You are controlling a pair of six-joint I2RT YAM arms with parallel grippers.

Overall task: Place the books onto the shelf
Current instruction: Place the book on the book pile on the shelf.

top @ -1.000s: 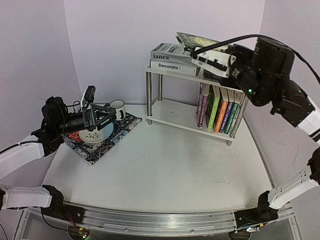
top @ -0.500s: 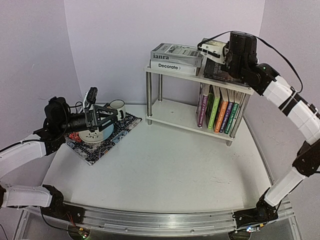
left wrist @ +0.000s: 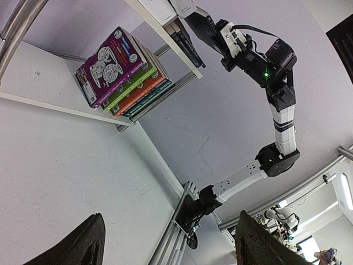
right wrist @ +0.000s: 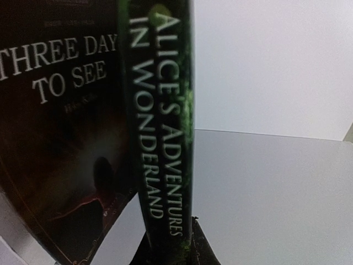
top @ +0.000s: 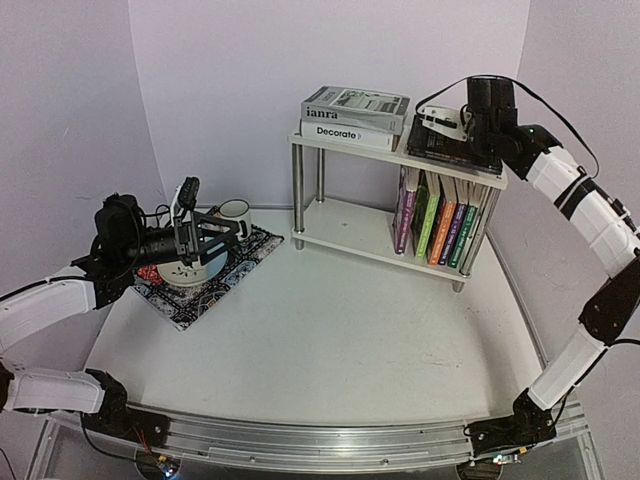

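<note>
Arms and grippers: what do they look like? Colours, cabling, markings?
Left arm and right arm: white shells, black joints. The right one carries a black cable looped over its wrist and a green light. Left gripper black; right gripper white-bodied.

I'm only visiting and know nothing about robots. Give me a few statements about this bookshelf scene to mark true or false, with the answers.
1. The right fingers grip a book titled Alice's Adventures in Wonderland. True.
2. The colourful books on the lower board lie flat in a pile. False: they stand upright, side by side.
3. The left fingers hold the mug. False: they are open and empty, above the placemat near the mug.
4. Two books lie stacked flat on the left end of the top board. True.
</note>
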